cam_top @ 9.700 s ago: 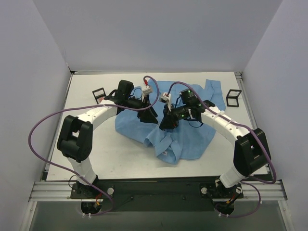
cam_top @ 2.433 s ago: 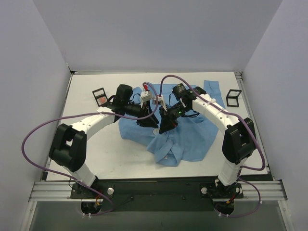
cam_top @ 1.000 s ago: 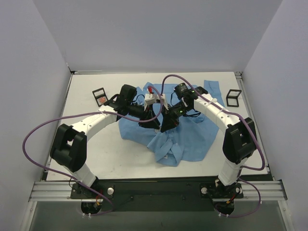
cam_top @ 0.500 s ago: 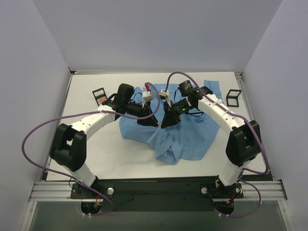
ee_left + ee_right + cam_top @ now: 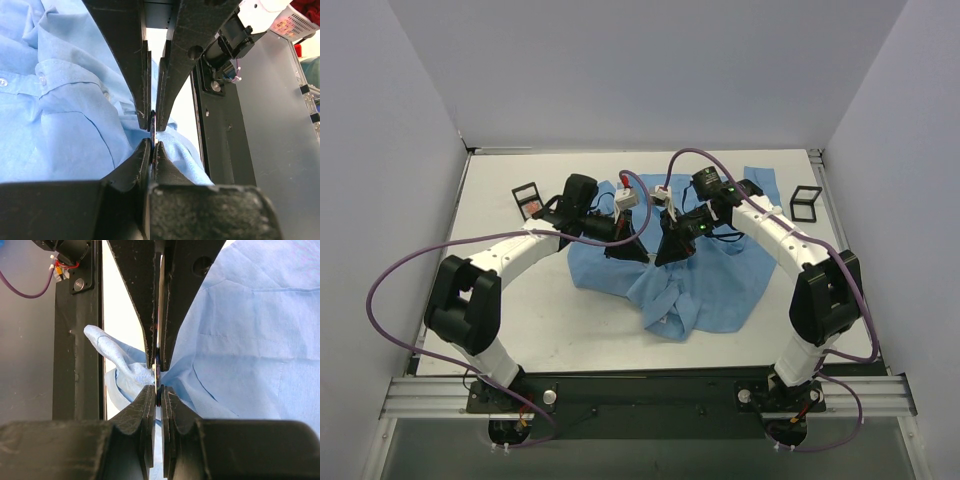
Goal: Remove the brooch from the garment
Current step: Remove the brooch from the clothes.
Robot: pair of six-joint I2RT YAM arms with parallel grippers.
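The garment [image 5: 720, 285], a light blue collared shirt, lies crumpled on the middle of the white table [image 5: 560, 320]. Both grippers meet tip to tip over a raised fold near its left-centre. The brooch shows only edge-on, as a thin dark sliver [image 5: 153, 124] [image 5: 158, 371] between the facing fingertips. My left gripper [image 5: 153, 145] [image 5: 644, 256] is shut on the sliver's near edge, with shirt cloth [image 5: 65, 115] bunched beside it. My right gripper [image 5: 158, 390] [image 5: 661, 260] is shut on the opposite edge, where the fabric [image 5: 250, 330] puckers toward the tips.
Two black rectangular frames stand on the table, one at the back left [image 5: 527, 197] and one at the back right [image 5: 805, 202]. Pale walls close in the table on three sides. Purple cables loop off both arms.
My left gripper's jaws have closed onto the brooch's edge. The right arm rose and turned slightly about half a second ago, staying shut, and the shirt fold rose with it.
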